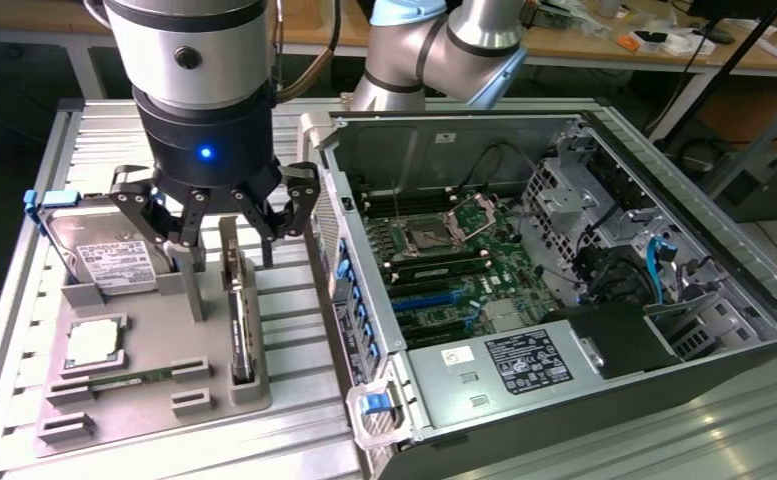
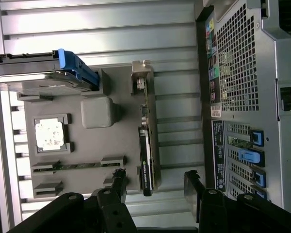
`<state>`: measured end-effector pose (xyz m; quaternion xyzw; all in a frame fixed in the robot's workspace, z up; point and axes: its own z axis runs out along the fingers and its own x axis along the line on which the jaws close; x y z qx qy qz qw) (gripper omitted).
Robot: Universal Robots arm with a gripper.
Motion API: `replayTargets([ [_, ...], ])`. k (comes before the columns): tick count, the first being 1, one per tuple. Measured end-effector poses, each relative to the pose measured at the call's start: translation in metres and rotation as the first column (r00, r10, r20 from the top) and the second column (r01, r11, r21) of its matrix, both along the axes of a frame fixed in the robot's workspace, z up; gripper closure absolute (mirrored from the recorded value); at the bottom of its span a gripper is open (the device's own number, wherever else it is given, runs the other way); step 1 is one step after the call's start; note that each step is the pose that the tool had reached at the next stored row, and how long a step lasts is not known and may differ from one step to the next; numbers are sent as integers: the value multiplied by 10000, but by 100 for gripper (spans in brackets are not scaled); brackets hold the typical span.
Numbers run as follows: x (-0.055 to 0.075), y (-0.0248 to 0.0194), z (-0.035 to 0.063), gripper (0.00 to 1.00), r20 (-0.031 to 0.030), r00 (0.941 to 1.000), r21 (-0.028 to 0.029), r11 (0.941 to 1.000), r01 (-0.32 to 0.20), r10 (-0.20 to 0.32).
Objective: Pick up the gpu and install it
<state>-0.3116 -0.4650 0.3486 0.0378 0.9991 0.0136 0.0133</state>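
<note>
Jaws stand wide open with nothing between them, one dark finger (image 1: 181, 232) on each side of the graphics card (image 1: 237, 300). In the wrist view the card runs between the two fingers (image 2: 119, 187) with clear space on both sides, so nothing touches it. The card stands on its long edge in a slot of a grey tray (image 1: 148, 412), and its silver bracket (image 2: 141, 73) is at the end far from the fingers.

A grey post (image 1: 192, 285) rises from the tray just beside the card. Past the post, towards the exterior view's left, a hard drive (image 1: 101, 245) with blue side rails leans in its own holder. Near it a square processor chip (image 1: 95, 343) lies flat in a pocket, and a narrow green memory stick (image 1: 128, 380) sits on edge in a low slot.

The tray rests on a ribbed metal surface (image 1: 15, 300). At the exterior view's right, just beside the tray, an open computer case (image 1: 361, 300) lies on its side, showing its green motherboard (image 1: 455, 260). The silver and black arm (image 1: 201, 80) reaches down from above the tray.
</note>
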Motion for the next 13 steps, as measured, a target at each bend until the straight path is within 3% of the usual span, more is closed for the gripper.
replayTargets([
  [13,0,-6,-29,40,1,10000,1,10000,0,0],
])
